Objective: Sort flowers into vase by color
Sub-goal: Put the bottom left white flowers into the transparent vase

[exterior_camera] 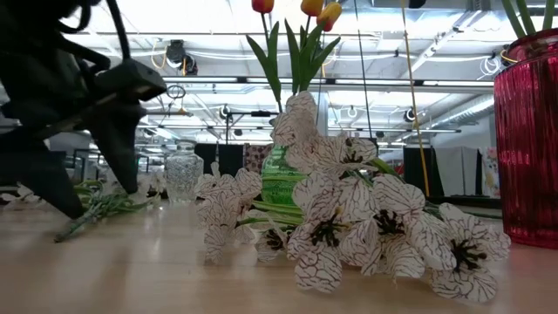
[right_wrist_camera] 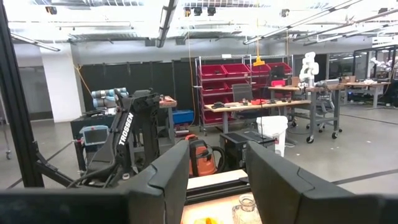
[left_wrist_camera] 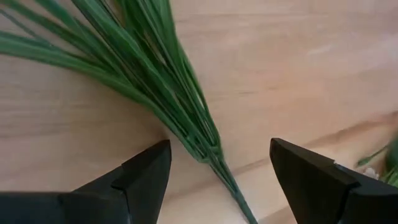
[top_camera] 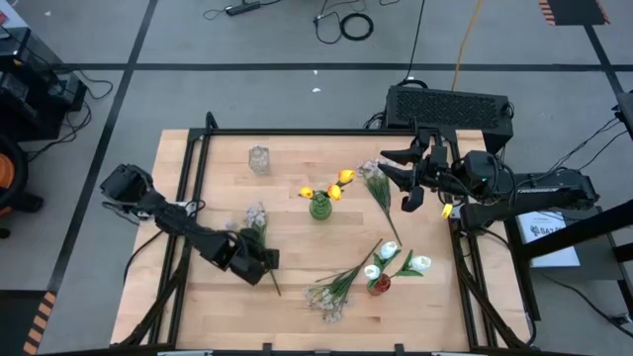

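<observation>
The left pincer (left_wrist_camera: 219,180) is lowered with its fingers spread on either side of a green stem (left_wrist_camera: 205,149) lying on the tabletop (top_camera: 297,297) — nothing is pinched yet. The right pincer (top_camera: 407,170) is held aloft, parted and empty. Orange tulips (top_camera: 334,188) are already placed in the green vase (top_camera: 319,207) and white tulips (top_camera: 396,259) in the red vase (top_camera: 379,285); the pale sprays (top_camera: 331,292) are left loose — the clear vase (top_camera: 259,159) is unfilled.

The surface (top_camera: 297,267) is pale, smooth wood with visible grain and a soft matt sheen, framed along its edges by black metal rails (top_camera: 297,132). The flowers (exterior_camera: 349,222) look like thin cloth with dark printed veins, on smooth plastic-looking green stems (left_wrist_camera: 161,93). Glossy ribbed red glass forms one vase (exterior_camera: 527,139), clear cut glass another (exterior_camera: 183,174), and the left end effector (left_wrist_camera: 217,180) has matt black fingers.
</observation>
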